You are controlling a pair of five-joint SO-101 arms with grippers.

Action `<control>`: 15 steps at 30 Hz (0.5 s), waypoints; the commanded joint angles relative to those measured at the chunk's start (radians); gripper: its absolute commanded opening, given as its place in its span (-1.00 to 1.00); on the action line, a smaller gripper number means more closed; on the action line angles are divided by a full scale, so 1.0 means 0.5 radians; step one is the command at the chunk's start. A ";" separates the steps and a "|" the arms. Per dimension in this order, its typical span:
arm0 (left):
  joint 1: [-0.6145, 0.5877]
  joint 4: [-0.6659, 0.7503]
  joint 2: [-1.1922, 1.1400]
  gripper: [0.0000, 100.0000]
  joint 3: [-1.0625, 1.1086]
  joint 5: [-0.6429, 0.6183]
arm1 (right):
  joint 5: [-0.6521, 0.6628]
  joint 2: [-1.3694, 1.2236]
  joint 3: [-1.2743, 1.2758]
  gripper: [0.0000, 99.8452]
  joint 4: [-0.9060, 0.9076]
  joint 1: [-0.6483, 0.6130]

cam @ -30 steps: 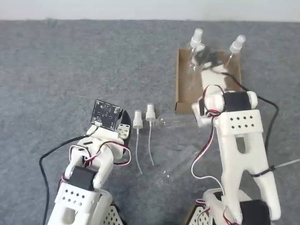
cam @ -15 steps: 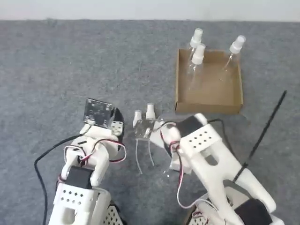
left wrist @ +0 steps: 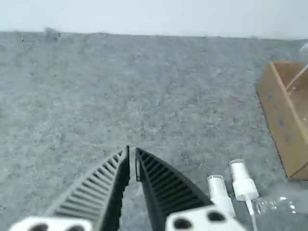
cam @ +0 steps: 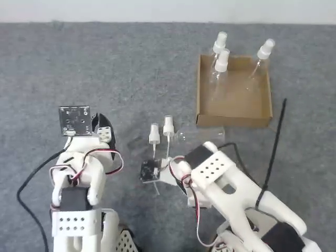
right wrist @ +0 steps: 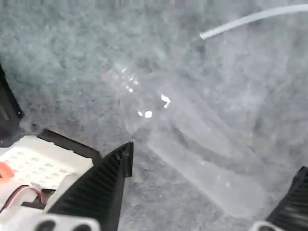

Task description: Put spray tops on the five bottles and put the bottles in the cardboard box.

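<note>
Three bottles with white spray tops [cam: 221, 59] stand in the cardboard box [cam: 234, 119] at the back right. Two loose spray tops [cam: 160, 131] lie mid-carpet, their tubes pointing toward me; the left wrist view has them [left wrist: 231, 185] beside a clear uncapped bottle [left wrist: 281, 206]. That bottle [cam: 199, 135] lies just in front of the box. A second clear bottle [right wrist: 192, 139] lies on the carpet between the wide-apart fingers of my open right gripper [right wrist: 214, 161]. The right arm [cam: 210, 169] stretches low over that spot. My left gripper [left wrist: 132, 166] is shut and empty, above bare carpet left of the spray tops.
Grey carpet covers the table, with open room at the left and back. The left arm's base [cam: 76, 226] and the right arm's base [cam: 273, 236] sit at the near edge. A black cable tie [cam: 275, 136] sticks up from the right arm.
The right arm has left the box, where a third capped bottle now stands, and swung down-left over the bottle on the carpet. The left arm has swung left.
</note>
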State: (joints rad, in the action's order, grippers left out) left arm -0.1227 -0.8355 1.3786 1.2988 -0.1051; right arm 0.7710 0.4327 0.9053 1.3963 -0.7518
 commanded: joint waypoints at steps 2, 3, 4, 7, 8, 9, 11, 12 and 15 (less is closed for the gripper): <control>-0.006 -0.006 0.028 -0.98 -0.106 -0.028 | -0.003 0.109 0.206 -0.16 -0.265 -0.011; -0.003 -0.006 0.028 -0.98 -0.106 -0.028 | -0.040 0.118 0.245 -0.16 -0.324 -0.011; -0.003 -0.006 0.028 -0.98 -0.103 -0.028 | -0.077 0.118 0.270 -0.17 -0.370 -0.011; -0.003 -0.006 0.028 -0.98 -0.100 -0.031 | -0.175 0.121 0.298 -0.18 -0.465 -0.011; -0.003 -0.006 0.028 -0.98 -0.097 -0.031 | -0.224 0.124 0.298 -0.22 -0.493 -0.011; 0.000 -0.006 0.028 -0.98 -0.097 -0.034 | -0.270 0.124 0.298 -0.28 -0.532 -0.011; 0.000 -0.006 0.028 -0.98 -0.097 -0.034 | -0.365 0.124 0.298 -0.43 -0.628 -0.011; 0.000 -0.006 0.028 -0.98 -0.097 -0.037 | -0.405 0.124 0.298 -0.52 -0.658 -0.011; 0.000 -0.003 0.028 -0.98 -0.097 -0.040 | -0.476 0.124 0.298 -0.71 -0.686 -0.011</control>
State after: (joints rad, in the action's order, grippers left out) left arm -0.1258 -0.8355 1.3786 1.2973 -0.1128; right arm 0.5731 0.4496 1.0526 1.0787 -0.7518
